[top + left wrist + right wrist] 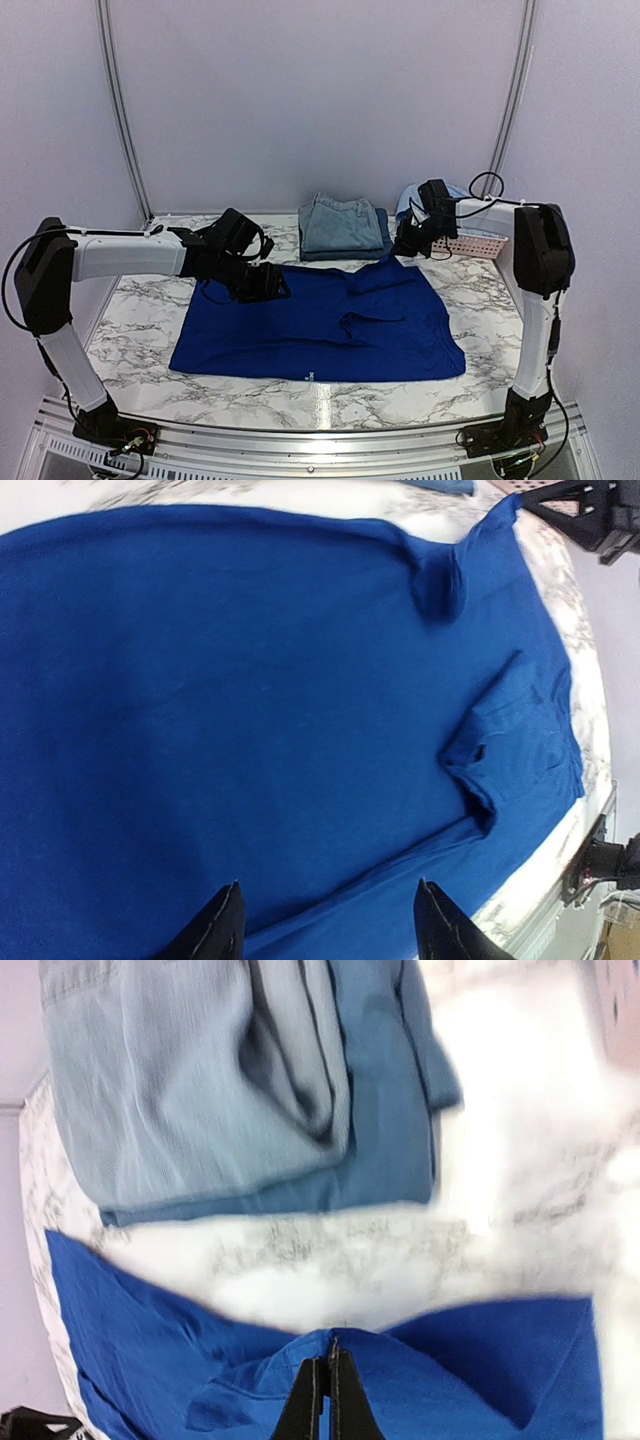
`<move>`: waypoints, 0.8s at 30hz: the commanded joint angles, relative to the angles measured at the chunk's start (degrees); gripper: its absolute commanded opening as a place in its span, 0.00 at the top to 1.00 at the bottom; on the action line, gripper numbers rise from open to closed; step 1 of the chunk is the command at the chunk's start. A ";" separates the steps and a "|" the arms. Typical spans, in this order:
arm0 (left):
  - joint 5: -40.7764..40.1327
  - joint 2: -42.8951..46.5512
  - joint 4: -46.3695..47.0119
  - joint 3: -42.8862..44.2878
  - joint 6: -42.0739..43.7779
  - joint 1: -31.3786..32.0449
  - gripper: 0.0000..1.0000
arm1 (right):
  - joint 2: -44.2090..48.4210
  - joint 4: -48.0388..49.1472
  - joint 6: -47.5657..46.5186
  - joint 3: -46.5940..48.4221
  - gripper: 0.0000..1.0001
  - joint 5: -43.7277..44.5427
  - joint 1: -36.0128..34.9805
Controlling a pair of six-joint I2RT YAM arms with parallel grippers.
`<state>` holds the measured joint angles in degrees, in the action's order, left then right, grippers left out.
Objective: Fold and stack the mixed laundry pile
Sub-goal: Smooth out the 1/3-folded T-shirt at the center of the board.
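A royal-blue T-shirt (320,325) lies spread across the marble table (130,330), with a sleeve folded inward. My left gripper (270,283) hovers over the shirt's far left part. In the left wrist view its fingers (328,884) stand open above the blue cloth (250,680) with nothing between them. My right gripper (405,245) is at the shirt's far right corner. The right wrist view shows it (332,1345) shut on a pinched-up edge of the shirt (480,1370). A folded stack of faded denim and blue pieces (342,227) sits at the back centre, also visible as the folded stack (200,1080).
A pink lattice basket (470,243) stands at the back right behind the right gripper, with a light-blue garment (415,197) in it. The table's metal rail (320,440) runs along the near edge. Walls close in the back and sides.
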<state>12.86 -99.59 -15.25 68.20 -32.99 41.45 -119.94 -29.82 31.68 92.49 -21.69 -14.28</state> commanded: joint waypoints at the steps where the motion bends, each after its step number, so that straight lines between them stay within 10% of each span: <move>1: -1.79 2.45 0.47 -2.13 -0.21 -1.35 0.40 | -2.09 2.60 1.91 5.49 1.00 0.15 2.86; 4: -3.11 3.37 0.47 -3.65 -0.69 -2.55 0.40 | -2.58 3.51 1.67 6.18 1.00 -1.08 4.47; 10: -2.24 5.48 0.39 -5.39 -0.21 -4.21 0.35 | 6.47 -0.56 -4.44 -0.82 0.56 -4.99 4.17; 24: 3.06 0.83 2.21 1.25 5.68 1.70 0.34 | 27.69 -5.09 -4.69 -34.36 0.57 -6.96 -4.25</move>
<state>14.06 -95.92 -15.11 64.47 -29.32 39.68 -94.26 -34.50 25.43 61.80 -29.56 -18.57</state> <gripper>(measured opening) 0.664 0.437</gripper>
